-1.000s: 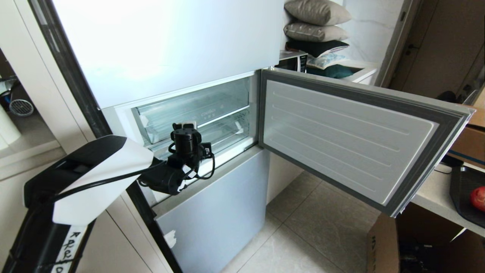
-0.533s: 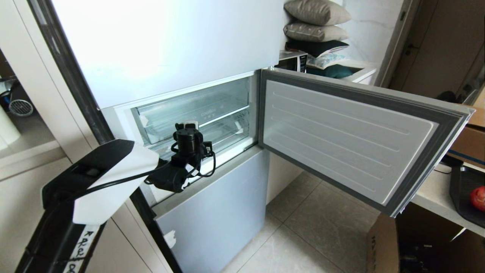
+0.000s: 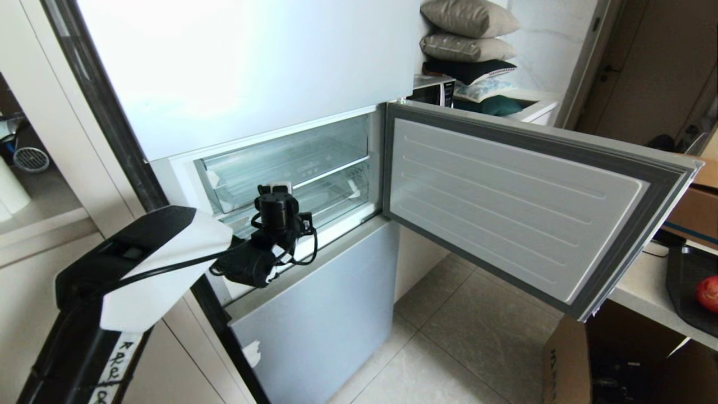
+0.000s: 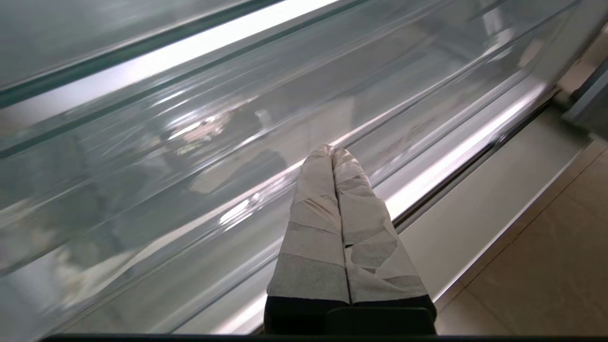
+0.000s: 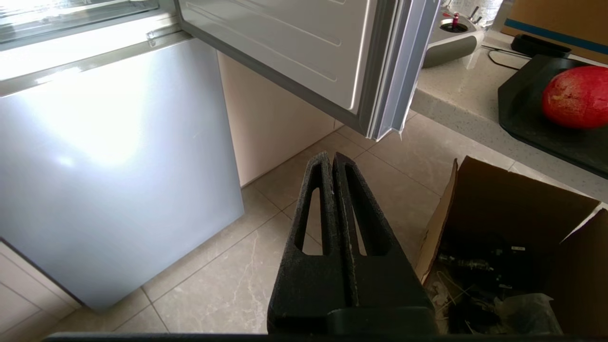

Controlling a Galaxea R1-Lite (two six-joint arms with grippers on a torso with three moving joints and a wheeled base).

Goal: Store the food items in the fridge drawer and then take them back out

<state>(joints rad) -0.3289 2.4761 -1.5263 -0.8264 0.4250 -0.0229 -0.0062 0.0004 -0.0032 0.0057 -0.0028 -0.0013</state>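
The clear fridge drawer (image 3: 331, 196) sits pushed in inside the open middle compartment. My left gripper (image 3: 273, 186) is shut and empty. Its taped fingertips (image 4: 327, 156) are close against the drawer's see-through front wall (image 4: 190, 166); whether they touch it I cannot tell. A glossy red fruit (image 3: 708, 293) lies on a black tray (image 3: 687, 280) on the counter at the far right, also seen as the fruit (image 5: 577, 97) in the right wrist view. My right gripper (image 5: 331, 156) hangs shut and empty over the tiled floor, out of the head view.
The compartment's door (image 3: 505, 202) stands swung wide to the right, its edge near the counter (image 3: 645, 292). The lower pale-blue panel (image 3: 314, 314) is closed. An open cardboard box (image 5: 503, 237) of clutter stands on the floor under the counter. Pillows (image 3: 468, 39) are stacked behind.
My left arm's elbow has shifted slightly toward the fridge; the gripper stays at the drawer front, still shut. Nothing else has moved.
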